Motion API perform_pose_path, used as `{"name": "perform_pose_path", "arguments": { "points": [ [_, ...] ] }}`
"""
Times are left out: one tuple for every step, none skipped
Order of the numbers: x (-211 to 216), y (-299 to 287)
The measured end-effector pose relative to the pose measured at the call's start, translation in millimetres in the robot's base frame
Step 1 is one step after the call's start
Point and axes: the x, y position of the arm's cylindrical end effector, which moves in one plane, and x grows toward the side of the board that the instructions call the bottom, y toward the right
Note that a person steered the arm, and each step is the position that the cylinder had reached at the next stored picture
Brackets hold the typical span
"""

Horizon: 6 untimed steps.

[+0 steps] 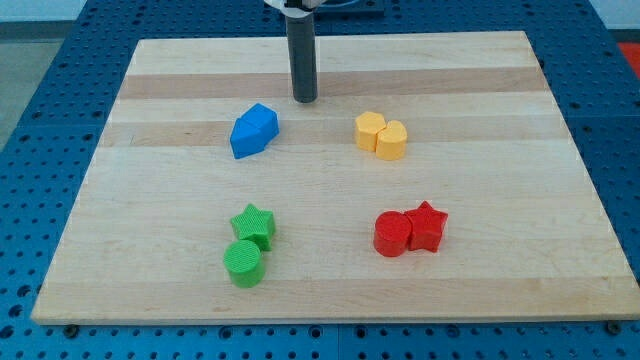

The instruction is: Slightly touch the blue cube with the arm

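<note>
Blue cube [254, 131] on counter [480, 290]; my tip [304, 99] just up-right of it, apart. No fingers, only rod.

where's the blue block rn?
The blue block sits on the wooden board's upper-left part in the camera view, left of the yellow blocks. My tip stands just above and to its right, with a small gap.

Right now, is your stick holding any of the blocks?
No, nothing is held. My tip is a plain rod that can only push. It stands apart from the blue block, toward the view's top and right of it, touching no block.
</note>
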Motion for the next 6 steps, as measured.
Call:
{"name": "perform_pose_path", "arguments": {
  "points": [
    [-5.3, -35.3],
    [-6.0, -62.4],
    [-6.0, -66.8],
    [-6.0, -91.3],
    [-5.3, -88.1],
    [-0.4, -77.4]
  ]
}}
